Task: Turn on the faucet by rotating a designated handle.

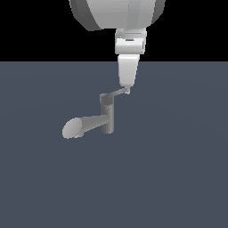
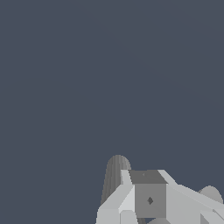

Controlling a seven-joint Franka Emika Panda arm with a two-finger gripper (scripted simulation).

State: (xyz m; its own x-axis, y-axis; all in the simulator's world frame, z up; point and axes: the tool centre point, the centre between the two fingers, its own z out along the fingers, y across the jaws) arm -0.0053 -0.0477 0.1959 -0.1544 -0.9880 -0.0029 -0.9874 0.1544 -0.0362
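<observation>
The faucet (image 1: 107,118) is a small grey upright post with a thick tube spout (image 1: 87,124) that ends in a lighter oval toward the exterior view's left. The handle (image 1: 116,93) is a thin flat lever running from the cap on the post up toward the exterior view's right. My gripper (image 1: 127,85) hangs straight down, with its fingertips touching the lever's outer end. The fingers show as one narrow white wedge with no gap, so it looks shut and holds nothing. In the wrist view the gripper (image 2: 150,199) fills the lower edge, with the spout (image 2: 116,173) behind it.
The faucet stands alone on a flat dark blue-grey floor (image 1: 178,178). The arm's large white link (image 1: 118,13) hangs above the faucet at the top of the exterior view.
</observation>
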